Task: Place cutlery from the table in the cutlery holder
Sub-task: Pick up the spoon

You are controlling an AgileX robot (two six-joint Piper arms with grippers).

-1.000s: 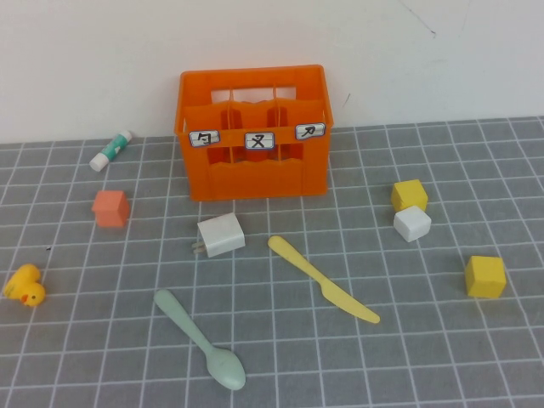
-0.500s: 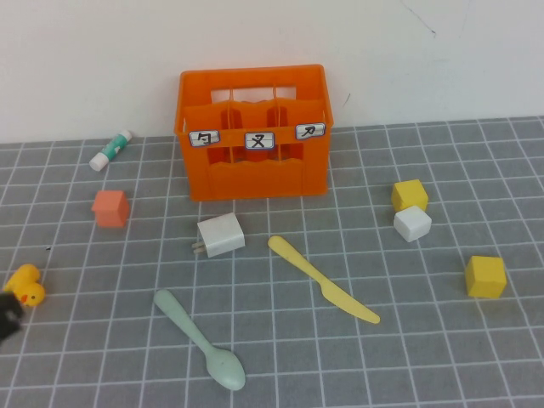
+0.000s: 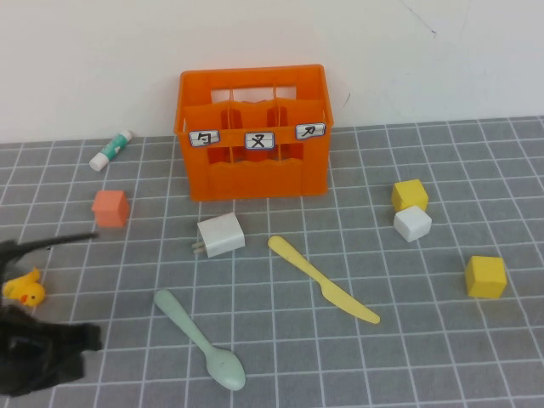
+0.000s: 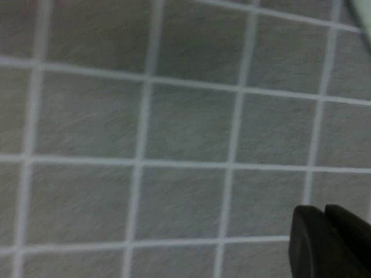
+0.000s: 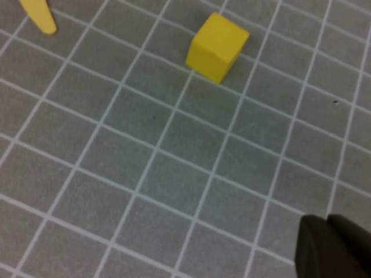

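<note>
The mint-green spoon (image 3: pixel 200 340) lies on the grey grid table (image 3: pixel 399 357) at the front, left of centre. The pale yellow knife (image 3: pixel 323 279) lies diagonally to its right; its tip shows in the right wrist view (image 5: pixel 39 14). The orange cutlery holder (image 3: pixel 253 174) stands at the back centre. My left gripper (image 3: pixel 85 340) is at the front left corner, left of the spoon; in the left wrist view it (image 4: pixel 326 231) is shut and empty over bare table. My right gripper (image 5: pixel 329 234) is shut and empty over bare table; it is outside the high view.
A white charger (image 3: pixel 221 235) sits between holder and cutlery. A yellow duck (image 3: pixel 24 289) and an orange cube (image 3: pixel 111 208) are on the left, a glue stick (image 3: pixel 112 150) at the back left. Yellow cubes (image 3: pixel 485 276) (image 3: pixel 409 195) and a white cube (image 3: pixel 412 223) are on the right.
My left arm has come into the high view at the front left corner and moved toward the spoon. Nothing on the table has moved.
</note>
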